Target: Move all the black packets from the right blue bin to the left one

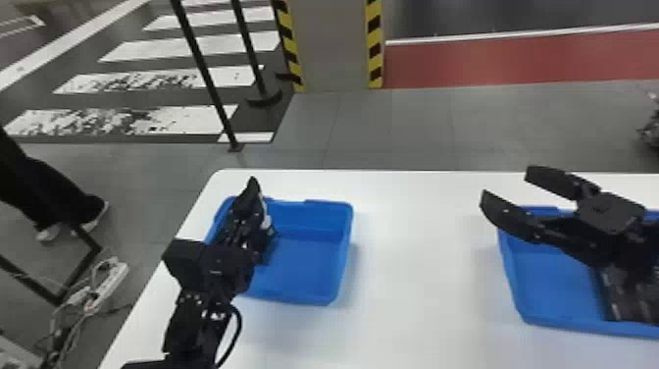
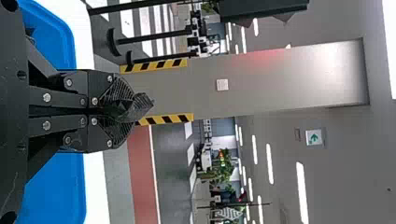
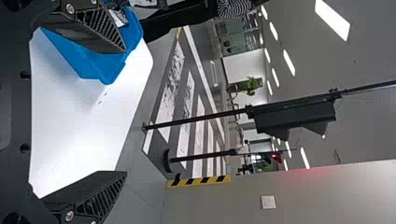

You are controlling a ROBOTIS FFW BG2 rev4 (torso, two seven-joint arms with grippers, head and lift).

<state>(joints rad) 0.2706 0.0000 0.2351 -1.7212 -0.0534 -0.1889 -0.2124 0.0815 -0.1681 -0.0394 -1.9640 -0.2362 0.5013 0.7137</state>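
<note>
While black packets (image 1: 630,299) sit in right bin (image 1: 554,284), I'm not done, moved qty unk.; R gripper (image 1: 505,184) wide above that bin, L gripper (image 2: 144,105) narrow, can't tell if loaded.

Both the left bin (image 1: 304,265) and the right bin (image 1: 554,279) look like smooth blue plastic with a faint sheen. The worktop (image 1: 417,275) under them is smooth, white and softly glossy. My own jaws are matt black and plastic-looking, ribbed in an open lattice, with shiny metal screws (image 2: 46,97) beside them. Behind, the pillar (image 2: 280,79) is smooth with a dull sheen, the floor (image 1: 392,122) smooth grey tile, and the white stripes (image 1: 122,120) rough, flaking paint.
</note>
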